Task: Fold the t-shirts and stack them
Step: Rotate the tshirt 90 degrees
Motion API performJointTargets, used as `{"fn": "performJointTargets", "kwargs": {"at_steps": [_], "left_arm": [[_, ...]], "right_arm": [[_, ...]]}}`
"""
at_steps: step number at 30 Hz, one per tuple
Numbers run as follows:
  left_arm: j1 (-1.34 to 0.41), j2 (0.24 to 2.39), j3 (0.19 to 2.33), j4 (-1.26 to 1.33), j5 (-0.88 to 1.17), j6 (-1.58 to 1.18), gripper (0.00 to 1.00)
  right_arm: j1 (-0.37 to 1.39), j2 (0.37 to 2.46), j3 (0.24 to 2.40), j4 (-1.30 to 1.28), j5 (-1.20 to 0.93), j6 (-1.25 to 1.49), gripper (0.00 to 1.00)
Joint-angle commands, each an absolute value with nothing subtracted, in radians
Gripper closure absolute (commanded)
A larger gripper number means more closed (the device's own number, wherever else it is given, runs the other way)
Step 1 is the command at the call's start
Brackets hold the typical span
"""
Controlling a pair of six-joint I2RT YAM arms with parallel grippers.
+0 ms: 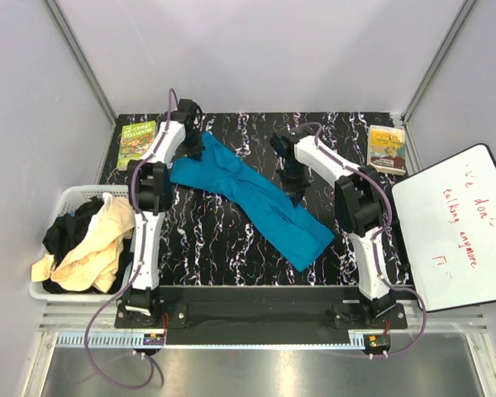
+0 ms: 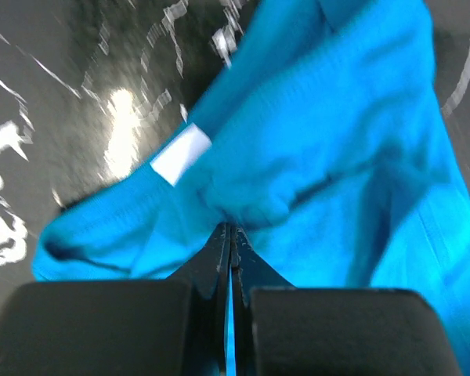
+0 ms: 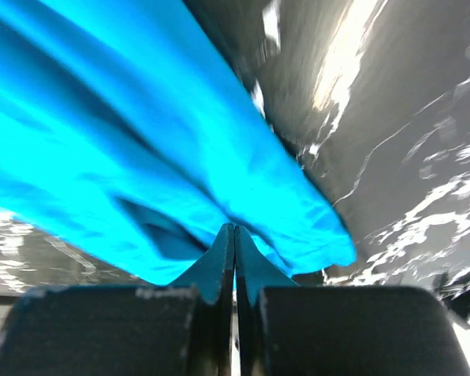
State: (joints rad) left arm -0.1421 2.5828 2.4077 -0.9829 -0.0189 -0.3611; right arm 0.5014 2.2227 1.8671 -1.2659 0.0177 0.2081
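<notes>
The teal blue t-shirt lies bunched in a long diagonal band across the black marbled table. My left gripper is shut on its far left end; in the left wrist view the jaws pinch a fold of teal fabric near a white label. My right gripper is shut on the shirt's right edge near the middle; the right wrist view shows the jaws closed on teal cloth. A black t-shirt and cream-beige t-shirts lie heaped in the basket.
A white slatted basket stands at the table's left edge. A green book lies at the back left, a yellow book at the back right. A whiteboard with red writing leans at the right.
</notes>
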Motion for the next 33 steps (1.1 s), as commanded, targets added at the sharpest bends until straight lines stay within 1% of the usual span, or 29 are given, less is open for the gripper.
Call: {"fn": "performJointTargets", "kwargs": {"at_steps": [1,3,5,6,8,9,12,15,18,22,26,33], "left_arm": [[-0.156,2.288,2.167,-0.806,0.129,-0.362,1.00],[-0.184,2.164,2.079,-0.732,0.164,-0.379,1.00],[-0.212,2.105,2.004,-0.730,0.211,-0.390,1.00],[-0.245,2.059,1.978,-0.730,0.233,-0.409,1.00],[-0.290,2.019,1.893,-0.729,0.271,-0.431,1.00],[-0.337,1.982,1.831,-0.726,0.273,-0.445,1.00],[-0.431,1.942,1.702,-0.671,0.320,-0.505,1.00],[-0.503,1.939,1.613,-0.609,0.363,-0.566,1.00],[-0.552,1.951,1.539,-0.502,0.448,-0.650,1.00],[-0.594,1.971,1.464,-0.390,0.509,-0.767,1.00],[-0.624,2.031,1.456,-0.397,0.526,-0.776,1.00],[-0.630,2.112,1.419,-0.506,0.551,-0.770,1.00]], "right_arm": [[0.503,2.206,2.089,-1.247,0.055,0.192,1.00],[0.500,2.249,2.193,-1.235,0.058,0.189,1.00],[0.500,2.281,2.258,-1.220,0.037,0.184,1.00],[0.500,2.327,2.329,-1.209,0.022,0.181,1.00],[0.499,2.411,2.414,-1.209,-0.001,0.175,1.00],[0.497,2.439,2.498,-1.209,-0.035,0.172,1.00],[0.471,2.517,2.604,-1.207,-0.061,0.199,1.00],[0.405,2.531,2.615,-1.189,-0.109,0.256,1.00],[0.324,2.504,2.559,-1.141,-0.165,0.296,1.00],[0.246,2.484,2.517,-1.108,-0.186,0.296,1.00],[0.198,2.477,2.505,-1.103,-0.201,0.281,1.00],[0.202,2.487,2.502,-1.071,-0.360,0.279,1.00]]}}
